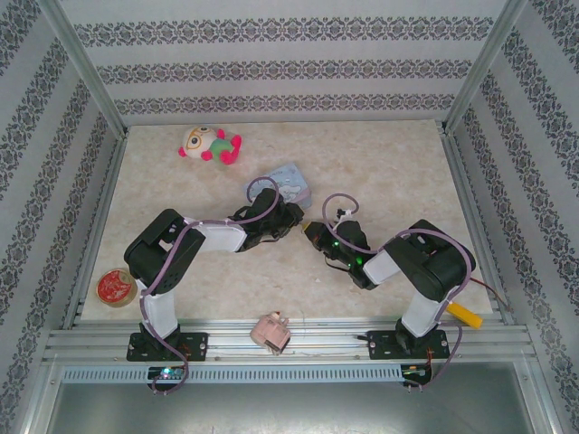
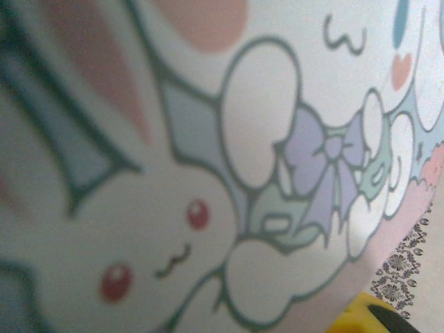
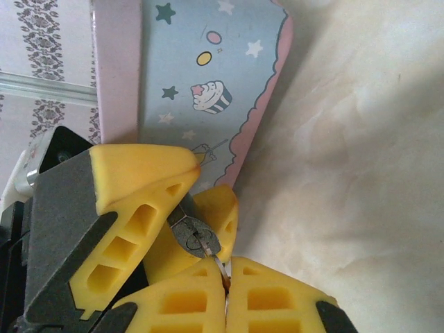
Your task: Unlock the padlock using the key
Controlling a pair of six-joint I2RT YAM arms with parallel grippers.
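right tool [image 3: 226, 279] pinching key [image 3: 220, 266] | left tool [image 3: 200, 194] gripping padlock [image 3: 186, 232] | tin [image 3: 201, 76] behind

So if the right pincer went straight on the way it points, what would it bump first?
Probably the padlock. The right pincer is shut on the key, and the padlock sits just ahead of it, gripped by the left pincer. The blue tin stands farther behind.

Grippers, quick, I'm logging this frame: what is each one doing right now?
Left gripper: jaws closed on the padlock.
Right gripper: jaws closed on the key.
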